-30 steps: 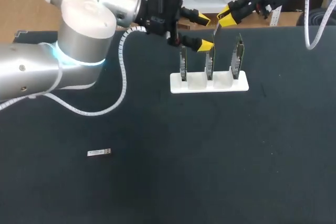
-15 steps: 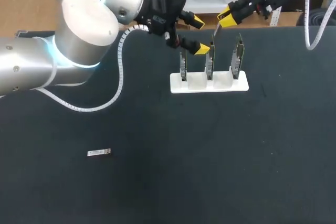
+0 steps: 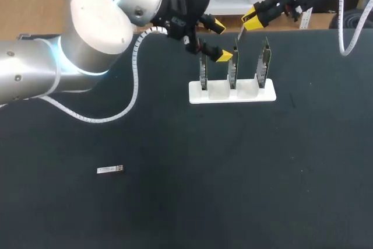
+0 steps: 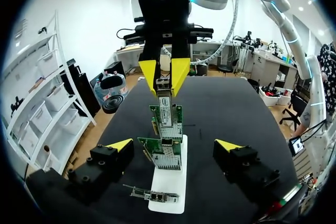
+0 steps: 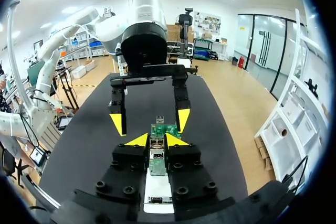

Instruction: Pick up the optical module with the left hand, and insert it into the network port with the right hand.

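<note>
A silver optical module [image 3: 239,33] hangs above the middle card [image 3: 232,71] of a white stand [image 3: 232,93], and my right gripper [image 3: 253,21] is shut on it. In the right wrist view the right gripper [image 5: 157,140] clamps the module [image 5: 156,157] directly over a green card [image 5: 166,129]. My left gripper [image 3: 219,41] is open beside the left card [image 3: 203,71], with nothing between its fingers. From the left wrist, the left gripper [image 4: 174,145] straddles the row of cards, facing the module [image 4: 164,98]. A second module [image 3: 110,169] lies flat on the table at the front left.
The white stand holds three upright network cards; the right card [image 3: 263,65] is nearest my right arm. A white cable [image 3: 137,86] from my left arm loops over the black table [image 3: 233,173]. The stand's near end [image 4: 168,203] lies under my left gripper.
My left gripper has turned a little, almost in place. The right gripper with the module has hardly moved.
</note>
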{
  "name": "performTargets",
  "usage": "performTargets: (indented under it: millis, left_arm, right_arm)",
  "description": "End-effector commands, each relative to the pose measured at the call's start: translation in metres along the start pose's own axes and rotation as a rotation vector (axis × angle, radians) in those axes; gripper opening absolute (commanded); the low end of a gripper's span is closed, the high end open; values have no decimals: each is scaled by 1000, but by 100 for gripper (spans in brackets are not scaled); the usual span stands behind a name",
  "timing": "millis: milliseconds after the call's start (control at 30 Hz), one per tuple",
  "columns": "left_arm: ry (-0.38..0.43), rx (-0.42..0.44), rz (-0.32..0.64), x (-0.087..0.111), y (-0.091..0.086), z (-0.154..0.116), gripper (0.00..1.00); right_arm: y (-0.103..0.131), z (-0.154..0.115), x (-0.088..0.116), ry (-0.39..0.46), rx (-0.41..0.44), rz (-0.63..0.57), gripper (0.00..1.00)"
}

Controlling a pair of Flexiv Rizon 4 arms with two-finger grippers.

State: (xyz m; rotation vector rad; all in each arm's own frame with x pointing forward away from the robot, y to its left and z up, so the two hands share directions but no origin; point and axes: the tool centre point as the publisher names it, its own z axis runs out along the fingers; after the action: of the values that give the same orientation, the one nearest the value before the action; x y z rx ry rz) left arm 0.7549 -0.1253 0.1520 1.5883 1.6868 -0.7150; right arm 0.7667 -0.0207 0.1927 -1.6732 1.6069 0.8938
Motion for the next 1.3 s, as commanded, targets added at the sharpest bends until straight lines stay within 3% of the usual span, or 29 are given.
performTargets:
  millis: [33,300,1300]
  left_arm:
    - [6,5,1,0,2,1,100]
    - [11,20,6,-1,1,3,100]
    - [10,20,3,-1,1,3,100]
  right_arm:
    - [1,0,0,0,2,1,0]
    - [1,0,0,4,-1,0,0]
    - [0,16,-6,153,-77,-24,0]
